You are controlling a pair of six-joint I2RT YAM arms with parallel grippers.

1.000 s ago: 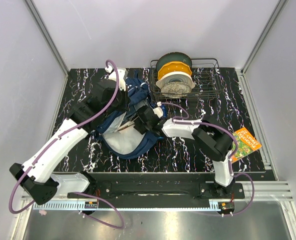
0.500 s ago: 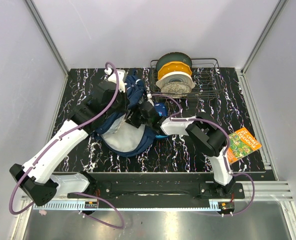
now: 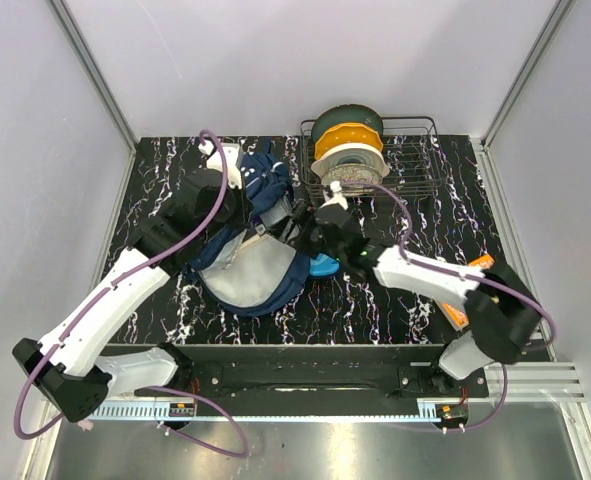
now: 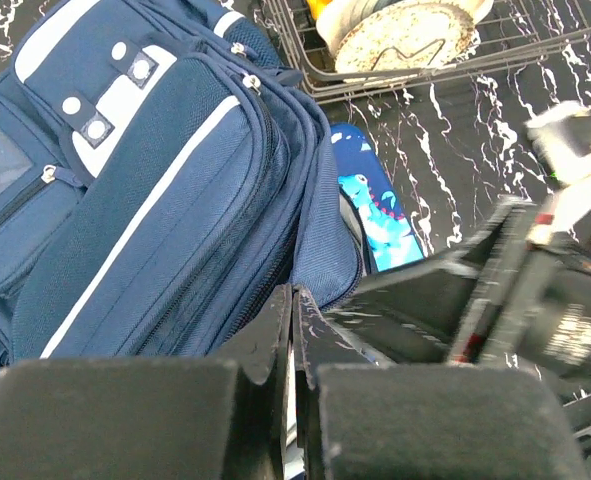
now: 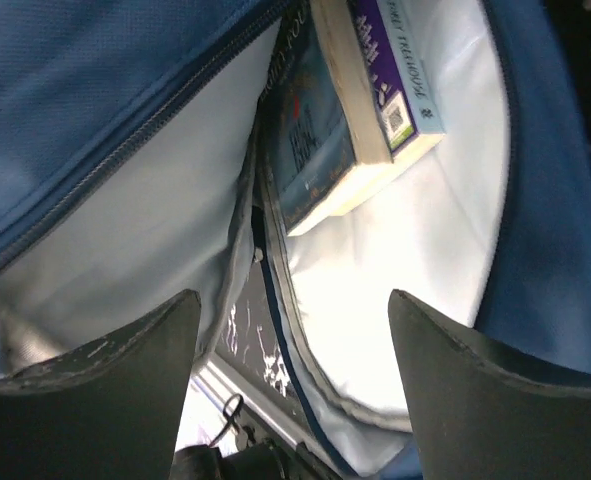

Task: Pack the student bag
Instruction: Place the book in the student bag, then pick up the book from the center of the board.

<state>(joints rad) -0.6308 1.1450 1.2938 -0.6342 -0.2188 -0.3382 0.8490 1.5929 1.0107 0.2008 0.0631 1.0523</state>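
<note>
- Worktop (image 3: 155, 180): black, white-veined, fills the middle of the top view.
- Bag (image 3: 260, 275): navy, lying left of centre on the worktop, mouth gaping toward the bottom of the frame, pale grey lining showing. Left wrist view shows its outside (image 4: 155, 200): white stripe, white patches with snaps, zipped pockets.
- Basket (image 3: 420, 125): wire, top centre-right of the top view, near the bag but apart from it.
- Dishes (image 3: 347, 150): standing in the basket's left half, green, yellow, white and a speckled one.
- Books (image 5: 345, 110): two paperbacks side by side, one with a blue cover, one purple with a barcode on the back, inside the bag on the lining, top centre of the right wrist view.
- Pencil case (image 4: 380, 215): bright blue, dinosaur print, flat on the worktop, tucked against the bag's side, between bag and basket.
- Booklet (image 3: 453, 314): orange, right of frame, mostly hidden under the right arm.
- Right claw (image 5: 290, 340): released, fingers wide apart, nothing between them, facing into the bag's mouth.
- Left claw (image 4: 292, 330): clenched, tips at the bag's upper edge; can't tell if fabric is pinched.
</note>
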